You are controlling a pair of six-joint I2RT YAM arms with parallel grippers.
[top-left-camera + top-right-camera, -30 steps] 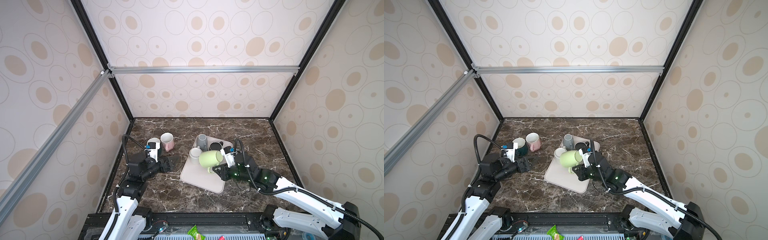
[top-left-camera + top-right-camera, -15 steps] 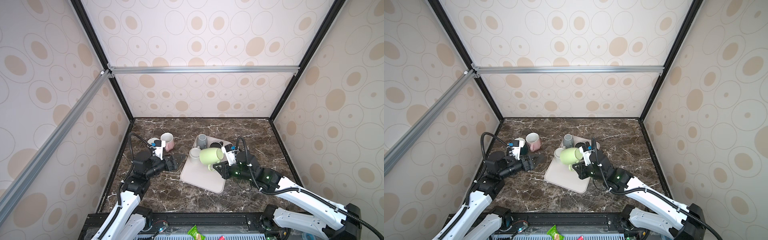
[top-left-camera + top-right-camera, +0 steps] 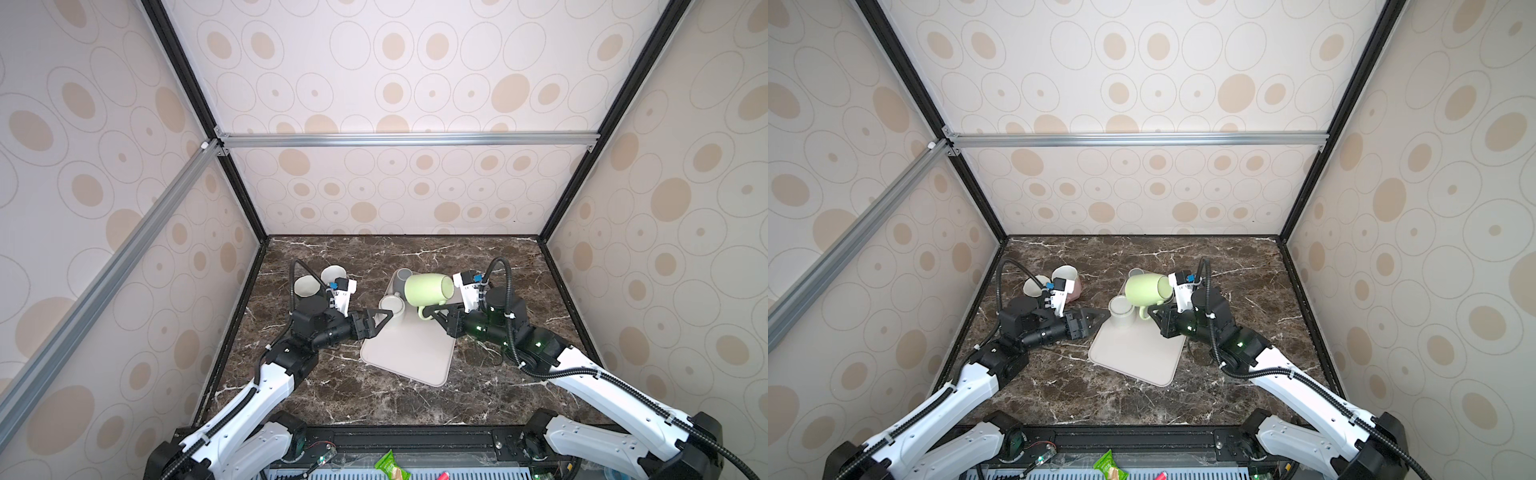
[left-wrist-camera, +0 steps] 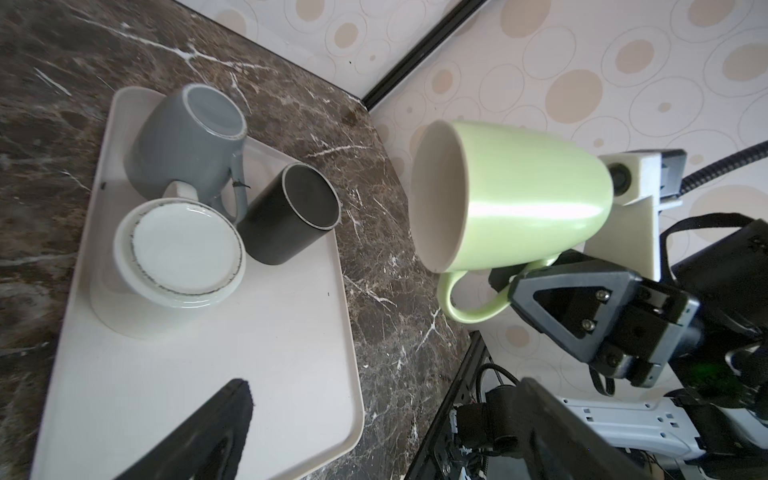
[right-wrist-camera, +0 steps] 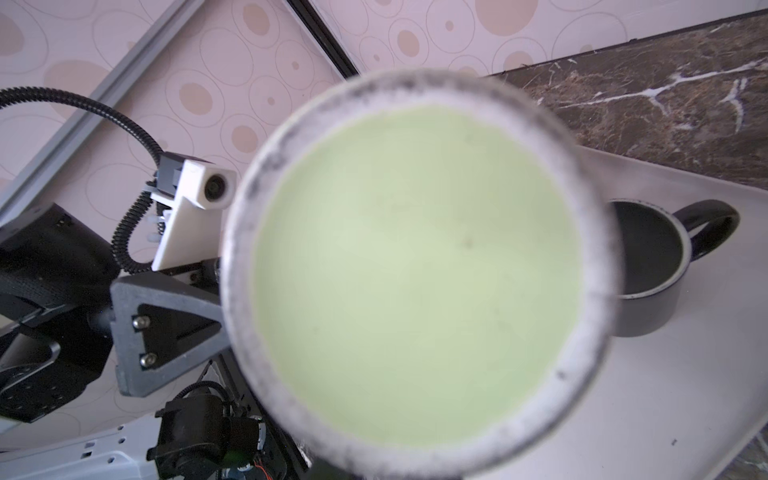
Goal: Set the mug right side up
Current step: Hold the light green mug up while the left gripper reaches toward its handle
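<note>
A pale green mug (image 3: 428,291) (image 3: 1144,291) hangs on its side above the beige tray (image 3: 407,357). Its mouth faces left and its handle points down. My right gripper (image 3: 432,313) (image 3: 1152,311) is shut on the handle; the left wrist view shows the mug (image 4: 519,195) and that grip (image 4: 505,284). In the right wrist view the mug's base (image 5: 415,270) fills the picture and hides the jaws. My left gripper (image 3: 380,318) (image 3: 1100,313) (image 4: 384,386) is open and empty at the tray's left edge, just left of the mug's mouth.
On the tray (image 4: 208,374) stand an upside-down grey mug (image 4: 183,145), an upside-down white mug (image 4: 178,245) and an upright black mug (image 4: 291,220). Two more mugs (image 3: 307,286) (image 3: 334,274) sit at the table's far left. Walls close in three sides.
My left gripper has moved right, from beside the left-hand mugs to the tray's edge. My right gripper has raised the green mug a little higher above the tray.
</note>
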